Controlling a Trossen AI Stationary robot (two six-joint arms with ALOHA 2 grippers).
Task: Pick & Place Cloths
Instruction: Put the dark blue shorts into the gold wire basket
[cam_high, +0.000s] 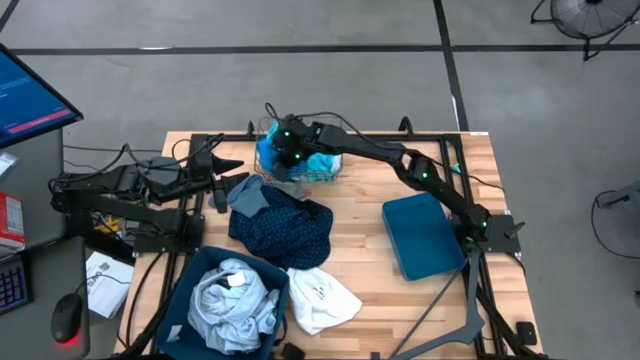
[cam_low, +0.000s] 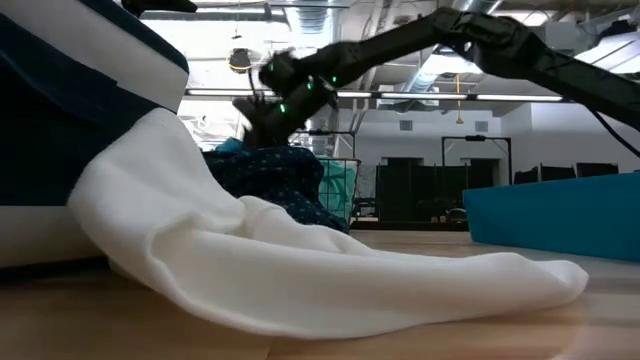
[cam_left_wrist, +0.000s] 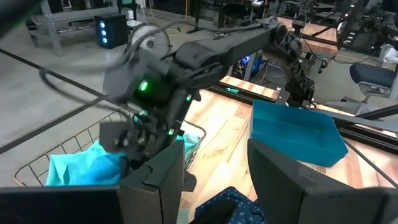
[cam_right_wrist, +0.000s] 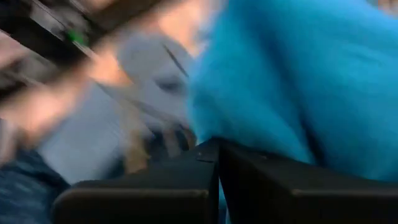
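A gold wire basket (cam_high: 328, 178) at the table's far middle holds a turquoise cloth (cam_high: 322, 162) and a bright blue cloth (cam_right_wrist: 298, 81). My right gripper (cam_high: 284, 150) reaches into it from the right, slanting down, fingers shut. A navy dotted cloth (cam_high: 285, 228) and a pale grey-blue cloth (cam_high: 248, 195) lie spread on the table near the basket. A white cloth (cam_high: 322, 300) lies near the front edge. My left gripper (cam_left_wrist: 214, 186) hovers open at the table's left, above the navy cloth's edge, with nothing between its fingers. My right gripper's shut fingertips (cam_right_wrist: 186, 180) stand right against the bright blue cloth (cam_right_wrist: 261, 137) in the basket, coming slanting down from the table's right. The view is blurred, so I cannot tell whether a fold is caught between them.
A dark teal bin (cam_high: 190, 300) at the front left holds a grey cloth (cam_high: 232, 305). A second teal bin (cam_high: 425, 235) stands at the right, under my right arm. Bare wood lies between the navy cloth and that bin.
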